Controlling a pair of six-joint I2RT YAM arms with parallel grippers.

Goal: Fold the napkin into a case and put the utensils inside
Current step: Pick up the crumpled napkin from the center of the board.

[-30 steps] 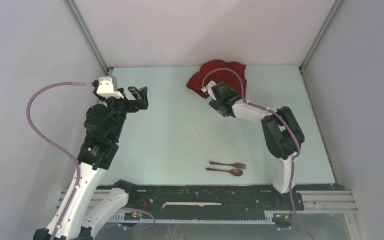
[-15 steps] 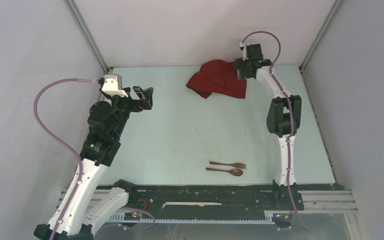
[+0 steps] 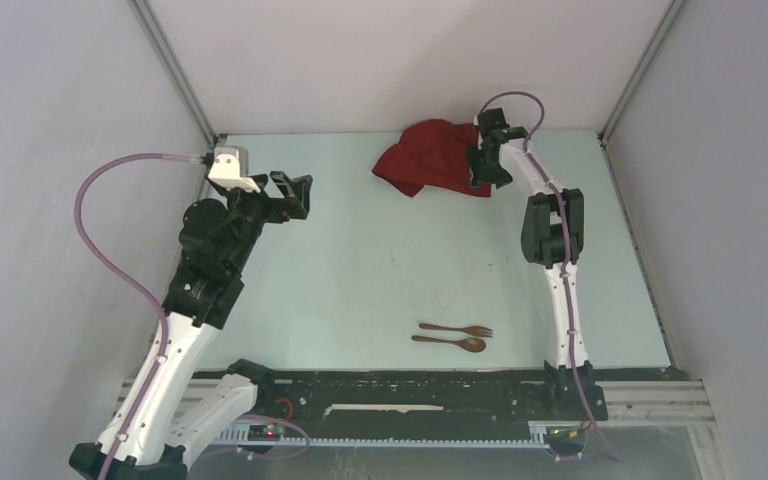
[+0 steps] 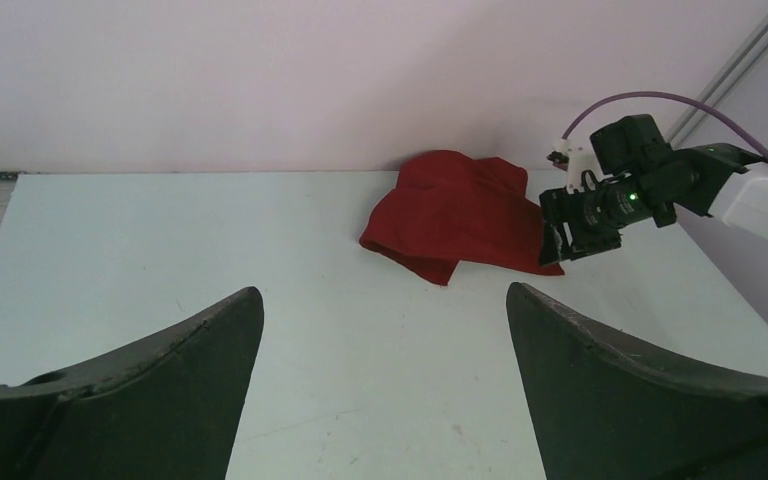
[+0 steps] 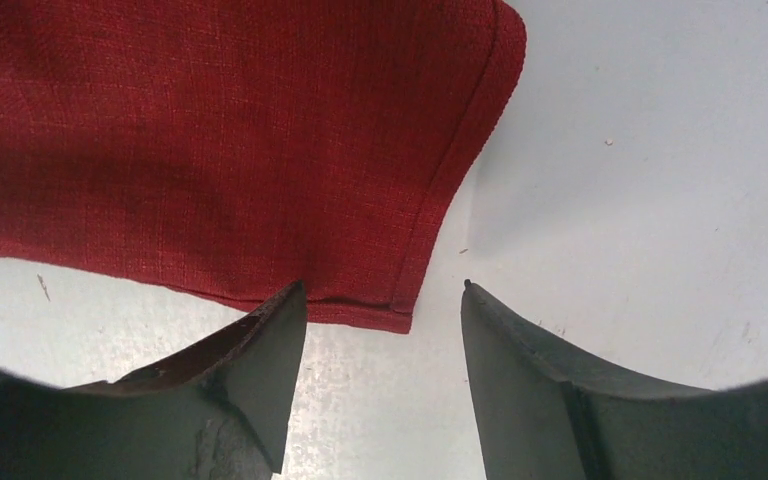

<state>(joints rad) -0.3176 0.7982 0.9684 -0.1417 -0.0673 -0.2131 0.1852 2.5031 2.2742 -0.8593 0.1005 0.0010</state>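
A slim, dark wooden fork [image 3: 457, 329] and spoon [image 3: 450, 343] lie side by side near the front of the pale table [image 3: 360, 265]. Mid-left, the left gripper [image 3: 295, 195] hangs with jaws wide apart. At the far edge lies the rumpled, woven dark red napkin [image 3: 428, 158], its hemmed corner between the right gripper's [image 3: 481, 175] parted jaws.

No legible text or labels anywhere
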